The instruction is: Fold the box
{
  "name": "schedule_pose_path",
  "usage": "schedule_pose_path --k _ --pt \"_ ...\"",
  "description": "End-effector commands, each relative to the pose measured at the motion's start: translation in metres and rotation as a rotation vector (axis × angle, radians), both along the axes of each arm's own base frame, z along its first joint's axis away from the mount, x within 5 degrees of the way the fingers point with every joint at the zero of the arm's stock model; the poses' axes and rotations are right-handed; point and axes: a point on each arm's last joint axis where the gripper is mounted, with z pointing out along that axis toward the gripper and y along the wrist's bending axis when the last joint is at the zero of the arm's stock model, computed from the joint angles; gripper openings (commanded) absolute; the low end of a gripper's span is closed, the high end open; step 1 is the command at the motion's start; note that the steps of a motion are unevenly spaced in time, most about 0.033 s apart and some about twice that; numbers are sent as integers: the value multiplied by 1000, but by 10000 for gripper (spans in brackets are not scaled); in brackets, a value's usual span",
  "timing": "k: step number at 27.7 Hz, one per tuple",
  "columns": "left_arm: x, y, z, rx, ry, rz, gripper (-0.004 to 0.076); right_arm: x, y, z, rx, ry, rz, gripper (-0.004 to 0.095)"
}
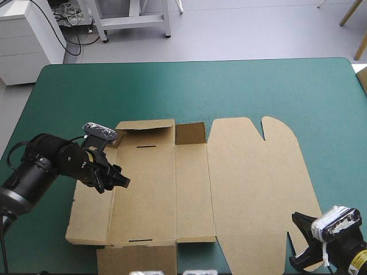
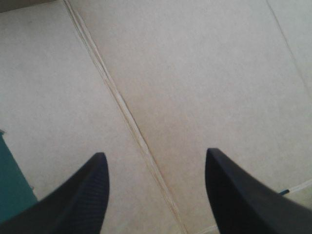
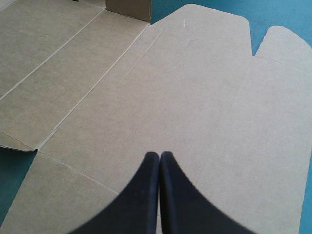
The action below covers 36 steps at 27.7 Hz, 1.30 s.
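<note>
The brown box lies as a cut sheet on the teal-green table, mostly flat, with its far flaps partly raised. My left gripper hovers over the sheet's left panels, its black fingers apart. In the left wrist view the open gripper straddles a fold crease of the board. My right gripper sits at the sheet's near right corner. In the right wrist view the gripper is shut, its tips resting over the broad lid panel with nothing between them.
Bare teal-green cover stretches beyond the sheet toward the far edge. A strip of cover shows beside the left gripper. The sheet's near flap reaches the table's front edge.
</note>
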Motion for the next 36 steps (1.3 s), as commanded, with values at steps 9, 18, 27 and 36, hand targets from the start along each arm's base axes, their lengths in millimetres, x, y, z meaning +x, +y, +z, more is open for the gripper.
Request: schedule_pose_path --k 9,18,27,36 --pt "16 76 21 -179 14 159 421 2 1 12 20 -69 -3 -20" --pt "17 118 5 -207 47 322 421 2 1 12 20 -69 -3 -20" --pt "-1 112 -57 -221 241 264 421 2 1 12 22 -68 -4 -20" --pt "-16 103 -94 -297 312 288 421 2 1 12 20 -69 -3 -20"
